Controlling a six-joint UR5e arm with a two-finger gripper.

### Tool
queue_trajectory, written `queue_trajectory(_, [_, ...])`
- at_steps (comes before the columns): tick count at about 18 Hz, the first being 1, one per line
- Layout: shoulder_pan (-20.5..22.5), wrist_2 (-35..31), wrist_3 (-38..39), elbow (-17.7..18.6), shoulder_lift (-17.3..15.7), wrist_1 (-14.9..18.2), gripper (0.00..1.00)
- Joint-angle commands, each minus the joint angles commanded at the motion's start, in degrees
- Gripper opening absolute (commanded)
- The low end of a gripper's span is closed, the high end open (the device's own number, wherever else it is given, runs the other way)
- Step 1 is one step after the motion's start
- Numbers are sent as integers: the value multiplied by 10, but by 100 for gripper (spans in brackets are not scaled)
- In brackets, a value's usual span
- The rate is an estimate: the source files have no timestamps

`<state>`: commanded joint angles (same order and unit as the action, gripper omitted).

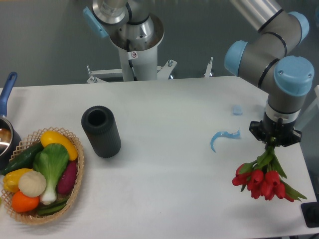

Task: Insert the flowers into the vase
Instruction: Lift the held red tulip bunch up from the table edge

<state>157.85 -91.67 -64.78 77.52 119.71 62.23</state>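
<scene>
The pincer [273, 143] is clenching the flowers [263, 179] by the green stems, at the end away from the blooms. The bunch is hanging head-down, tilted toward the camera, over the right side of the bench [169, 189]. Whether the blooms are touching the bench surface cannot be told from this view.

Handling, by judgement: the bunch is probably light, with stems that are bending somewhat under load and heads that are crushing easily. The stems, gathered together, are the correct place to take hold; the heads are not. As the stems are now pointing upward into the pincer, the bunch is likely needing reorientation so that the stem ends are entering the vase first.

Appearance: several red tulip heads are clustering at the lower end, with narrow green leaves spreading out to the right.

The vase [101, 131] is standing upright well apart to the left, matte black and ribbed, its round mouth facing up.
</scene>
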Motion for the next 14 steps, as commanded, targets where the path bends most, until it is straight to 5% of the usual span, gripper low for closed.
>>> queue_trajectory(8, [-20, 22, 1, 25, -35, -7, 0])
queue_trajectory(14, [-42, 154, 5, 89, -101, -89, 0])
